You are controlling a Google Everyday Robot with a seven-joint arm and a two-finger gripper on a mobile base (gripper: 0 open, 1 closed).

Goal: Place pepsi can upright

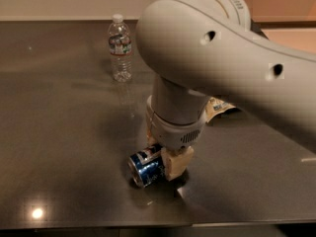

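Observation:
The pepsi can [143,169], blue with a silver end, lies on its side on the dark table [59,132] near the front edge, its end facing front left. My gripper [160,159] comes straight down over it from the big white arm [222,58]. A tan finger [177,164] presses on the can's right side and the other finger sits behind the can's top, mostly hidden. The gripper is shut on the can, which rests at or just above the table top.
A clear plastic water bottle [120,48] stands upright at the back left. A crumpled snack bag [219,106] lies behind the arm on the right, mostly hidden. The table's front edge [98,227] runs just below the can.

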